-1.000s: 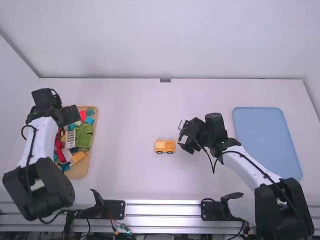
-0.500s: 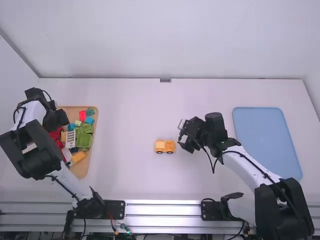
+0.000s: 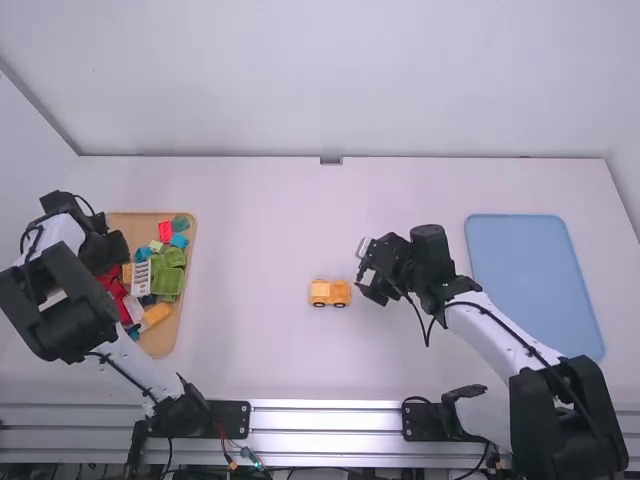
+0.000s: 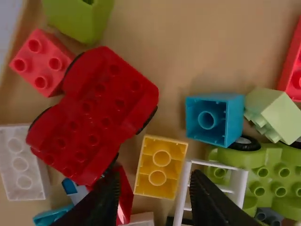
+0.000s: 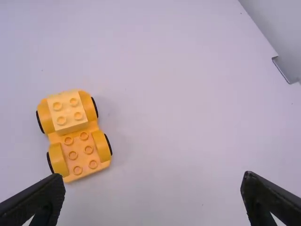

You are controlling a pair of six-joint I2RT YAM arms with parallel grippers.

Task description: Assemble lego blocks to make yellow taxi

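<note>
White wall [image 3: 340, 80] behind, pale bench [image 3: 260, 250] in front. Left arm [image 3: 60, 290]: over the last second it lowers its hand toward the tray and partly closes the fingers; the latest shift is slight, so I judge I am lining up a pick. Right arm [image 3: 500, 330]: unchanged, its hand near the build. Blue mat [image 3: 535, 280] lies at the right side of the bench. Wooden tray [image 3: 155, 345], left side, holds loose parts.

Left hand [image 4: 154, 179]: fingers apart, no grip on anything. Right hand [image 5: 153, 182]: spread wide, empty.

Red wheeled base [image 4: 94, 113] is in the tray; wrong colour for a taxi, I would leave it. The taxi [image 5: 77, 136] stands mid-bench on its wheels, unmoved: yellow base, lighter block [image 5: 67, 112] on one end. I call it partly built.

Smallest, likely target: yellow block [image 4: 160, 167], hollow side up, right beside a white rack piece [image 4: 211, 165]. Concerns: a finger could catch the rack, and the block probably needs turning over before it is pressed on.
</note>
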